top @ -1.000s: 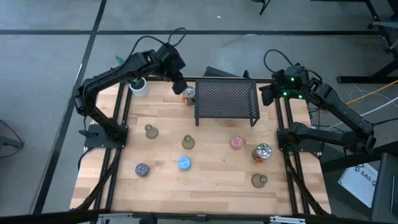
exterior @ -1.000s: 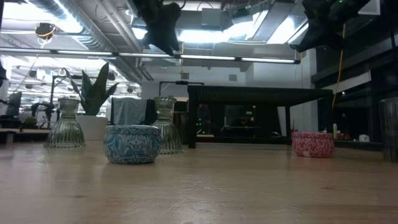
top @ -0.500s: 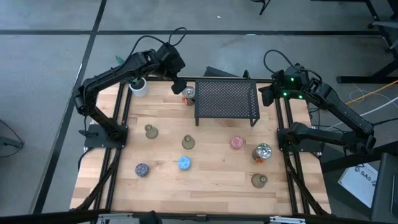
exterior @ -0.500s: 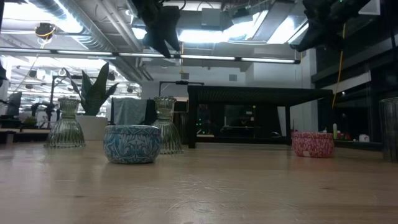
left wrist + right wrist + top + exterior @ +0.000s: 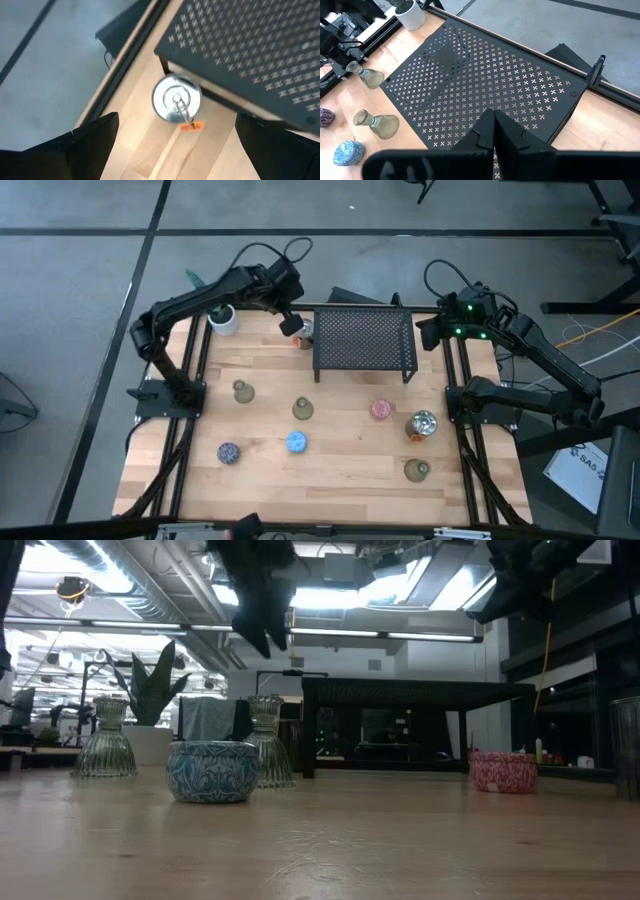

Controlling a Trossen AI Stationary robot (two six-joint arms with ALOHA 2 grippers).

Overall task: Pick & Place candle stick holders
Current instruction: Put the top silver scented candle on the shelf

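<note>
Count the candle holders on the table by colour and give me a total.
Olive-green glass: 3
Silvery with orange: 2
Blue: 1
Pink: 1
Purple-speckled: 1
Total: 8

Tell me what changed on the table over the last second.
The left gripper opened wide and came down over the silvery candle holder, which stands beside the black mesh rack. The right gripper, shut above the rack, and the other holders stayed put.
</note>
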